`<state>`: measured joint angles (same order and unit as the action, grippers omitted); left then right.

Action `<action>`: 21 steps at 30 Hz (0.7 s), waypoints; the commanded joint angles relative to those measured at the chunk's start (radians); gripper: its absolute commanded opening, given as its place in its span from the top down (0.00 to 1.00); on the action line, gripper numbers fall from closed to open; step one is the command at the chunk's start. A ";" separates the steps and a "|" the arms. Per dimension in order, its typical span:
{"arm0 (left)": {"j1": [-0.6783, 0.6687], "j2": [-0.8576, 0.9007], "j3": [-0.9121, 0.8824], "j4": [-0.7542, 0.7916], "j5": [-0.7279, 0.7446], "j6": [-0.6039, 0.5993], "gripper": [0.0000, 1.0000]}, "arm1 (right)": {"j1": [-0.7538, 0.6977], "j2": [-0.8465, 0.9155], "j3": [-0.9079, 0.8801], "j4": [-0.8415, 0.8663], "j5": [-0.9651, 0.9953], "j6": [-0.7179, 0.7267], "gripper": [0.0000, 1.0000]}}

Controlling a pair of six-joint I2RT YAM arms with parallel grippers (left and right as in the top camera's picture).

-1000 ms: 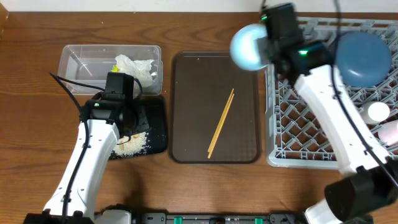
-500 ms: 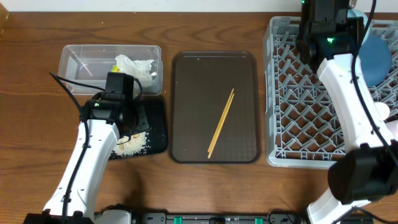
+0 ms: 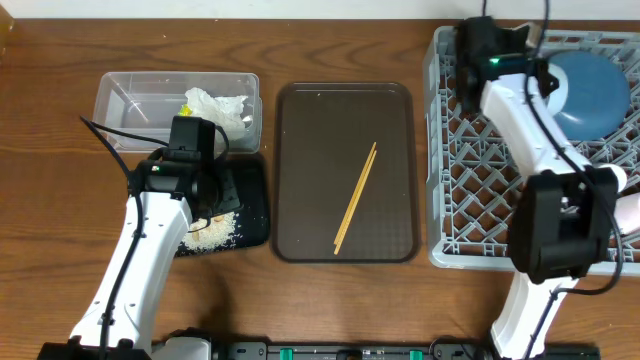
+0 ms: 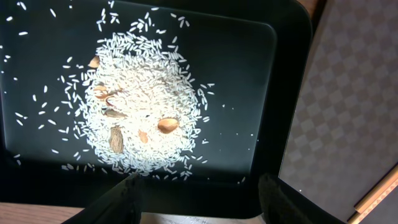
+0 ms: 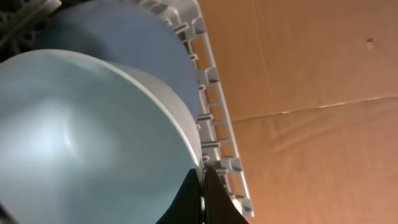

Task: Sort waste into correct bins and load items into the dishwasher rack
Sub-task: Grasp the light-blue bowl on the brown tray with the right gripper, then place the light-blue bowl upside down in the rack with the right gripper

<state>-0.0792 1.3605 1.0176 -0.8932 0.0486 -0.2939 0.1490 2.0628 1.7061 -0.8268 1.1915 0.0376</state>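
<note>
My left gripper [image 4: 199,186] is open and empty, hovering over the near edge of the black tray [image 4: 249,62], which holds a pile of rice scraps [image 4: 137,106]. My right gripper [image 5: 202,193] is shut on the rim of the pale blue bowl [image 5: 81,137], held over the back of the grey dishwasher rack [image 3: 480,200], right beside the dark blue plate [image 3: 590,90]. The clear tub [image 3: 130,100] holds the white tissue [image 3: 215,105] and the yellow-green wrapper [image 3: 187,105]. The chopsticks [image 3: 355,200] lie on the brown tray [image 3: 300,150]. Two cups [image 3: 612,180] sit at the rack's right edge.
The right arm [image 3: 520,120] stretches across the rack from the front. The left arm [image 3: 150,230] lies over the black tray [image 3: 250,200]. The rack's outer wall [image 5: 214,124] shows close to the bowl, with brown surface beyond it.
My right arm carried the bowl from above the brown tray's back right corner to the back of the rack, next to the plate. The left arm has not moved.
</note>
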 commanded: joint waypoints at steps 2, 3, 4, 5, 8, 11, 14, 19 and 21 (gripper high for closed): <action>0.006 -0.002 0.007 -0.003 -0.011 -0.019 0.38 | 0.059 0.017 0.000 -0.026 -0.048 0.090 0.99; 0.006 -0.002 0.007 -0.003 -0.007 -0.019 0.38 | 0.067 0.017 0.000 -0.030 -0.063 0.090 0.99; 0.006 -0.002 0.007 -0.003 -0.007 -0.019 0.38 | 0.076 0.017 0.000 -0.032 -0.079 0.090 0.99; 0.006 -0.002 0.007 -0.003 -0.007 -0.018 0.38 | 0.085 0.017 0.000 -0.036 -0.101 0.090 0.99; 0.006 -0.002 0.008 -0.004 -0.008 -0.018 0.38 | 0.106 0.017 0.000 -0.066 -0.168 0.121 0.99; 0.006 -0.002 0.007 -0.004 -0.007 -0.018 0.38 | 0.118 0.017 0.000 -0.100 -0.248 0.136 0.97; 0.006 -0.002 0.007 -0.003 -0.007 -0.018 0.38 | 0.124 0.017 0.000 -0.142 -0.315 0.185 0.96; 0.006 -0.002 0.007 -0.003 -0.007 -0.019 0.37 | 0.133 0.017 0.000 -0.219 -0.437 0.240 0.90; 0.006 -0.002 0.007 -0.003 -0.007 -0.019 0.37 | 0.135 0.016 0.000 -0.233 -0.467 0.240 0.86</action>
<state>-0.0792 1.3605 1.0176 -0.8932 0.0490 -0.2962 0.2672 2.0686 1.7061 -1.0542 0.8433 0.2314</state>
